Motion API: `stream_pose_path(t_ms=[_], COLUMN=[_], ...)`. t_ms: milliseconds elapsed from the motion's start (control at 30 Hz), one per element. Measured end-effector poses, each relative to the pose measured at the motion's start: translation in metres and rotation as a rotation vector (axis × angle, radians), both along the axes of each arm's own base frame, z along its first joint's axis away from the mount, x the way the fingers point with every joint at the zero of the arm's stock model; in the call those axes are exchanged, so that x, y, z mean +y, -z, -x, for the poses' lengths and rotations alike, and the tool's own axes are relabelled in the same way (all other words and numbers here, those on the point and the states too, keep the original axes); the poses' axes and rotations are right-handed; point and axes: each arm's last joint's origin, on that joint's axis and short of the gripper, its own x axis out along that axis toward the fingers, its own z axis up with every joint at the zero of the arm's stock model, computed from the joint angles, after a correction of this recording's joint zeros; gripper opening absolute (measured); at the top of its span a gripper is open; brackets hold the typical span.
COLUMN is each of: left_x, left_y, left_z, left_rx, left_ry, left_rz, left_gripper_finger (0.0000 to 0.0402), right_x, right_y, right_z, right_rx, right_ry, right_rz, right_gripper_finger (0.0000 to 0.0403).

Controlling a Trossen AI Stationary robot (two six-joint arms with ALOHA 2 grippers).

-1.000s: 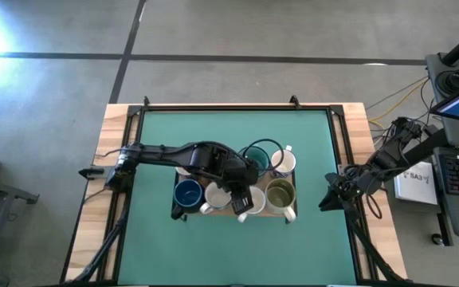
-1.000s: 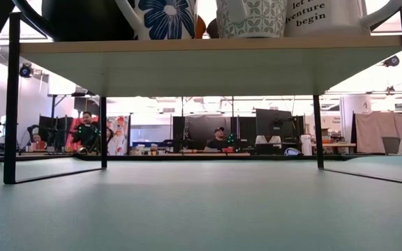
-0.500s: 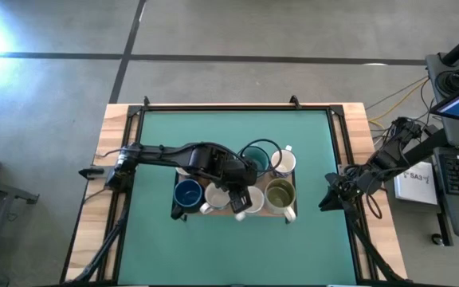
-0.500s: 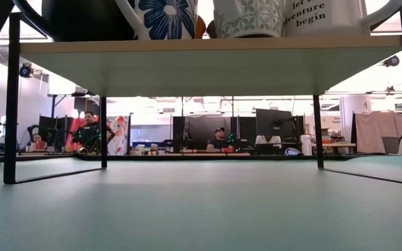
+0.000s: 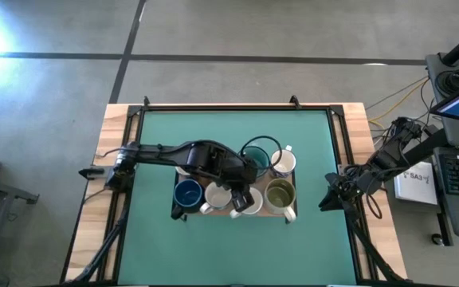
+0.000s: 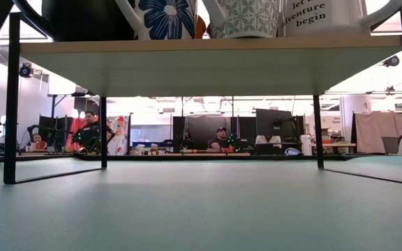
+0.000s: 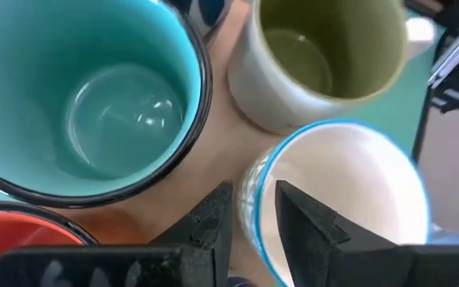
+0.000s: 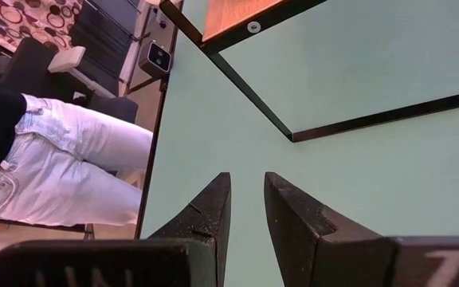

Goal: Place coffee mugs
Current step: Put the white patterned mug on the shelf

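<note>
Several coffee mugs stand close together on a wooden shelf board [image 6: 208, 59] on black legs in the middle of the green table. Among them are a teal mug [image 5: 255, 157] [image 7: 110, 104], a navy mug [image 5: 187, 193], an olive-lined mug [image 5: 280, 193] [image 7: 325, 56] and an orange mug [image 7: 14, 239]. My left gripper [image 5: 241, 201] [image 7: 253, 190] is shut on a white mug with a blue rim [image 5: 252, 201] [image 7: 349, 199], whose wall is patterned [image 6: 246, 17]. My right gripper [image 5: 329, 199] [image 8: 247, 187] waits at the table's right edge, its fingers slightly apart and empty. My left gripper pinches the white mug's rim [image 7: 253, 209] on the side nearest the teal mug. One finger [image 7: 301, 223] is inside the mug and one [image 7: 209, 219] outside. The fingers slant down from above and from the table's left. The mug sits a little tipped at the shelf board.
The shelf's black legs [image 6: 10, 104] stand on the mat, with open room beneath the board. Free green mat [image 5: 229, 135] lies around the rack. A person in jeans [image 8: 54, 159] stands off the table beside my right arm. Cables and a keyboard lie off the table's right edge.
The patterned mug in my left gripper has tipped a little on the shelf board and shifted slightly toward the flower mug beside it. Both arms have kept their places.
</note>
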Motion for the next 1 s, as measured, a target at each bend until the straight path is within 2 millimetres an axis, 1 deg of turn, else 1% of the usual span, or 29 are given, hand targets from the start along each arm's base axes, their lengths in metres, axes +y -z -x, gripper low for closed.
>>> stream_pose_path(t_ms=[100,300,567,1000], left_x=[-0.002,-0.002,-0.002,-0.003], left_y=[-0.004,-0.003,0.004,0.008], left_z=[0.001,0.002,0.0,0.0], left_rx=[-0.021,-0.014,0.017,0.035], left_ry=[0.008,0.012,0.008,0.003], left_rz=[0.019,0.03,0.026,0.027], left_gripper_finger=[0.0077,0.0077,0.0077,0.0076], right_x=[0.0,0.0,0.0,0.0], right_y=[0.0,0.0,0.0,0.0], right_z=[0.0,0.0,0.0,0.0], right_rx=[0.0,0.0,0.0,0.0], right_ry=[0.0,0.0,0.0,0.0], right_rz=[0.0,0.0,0.0,0.0], right_gripper_finger=[0.0068,0.0068,0.0068,0.0068])
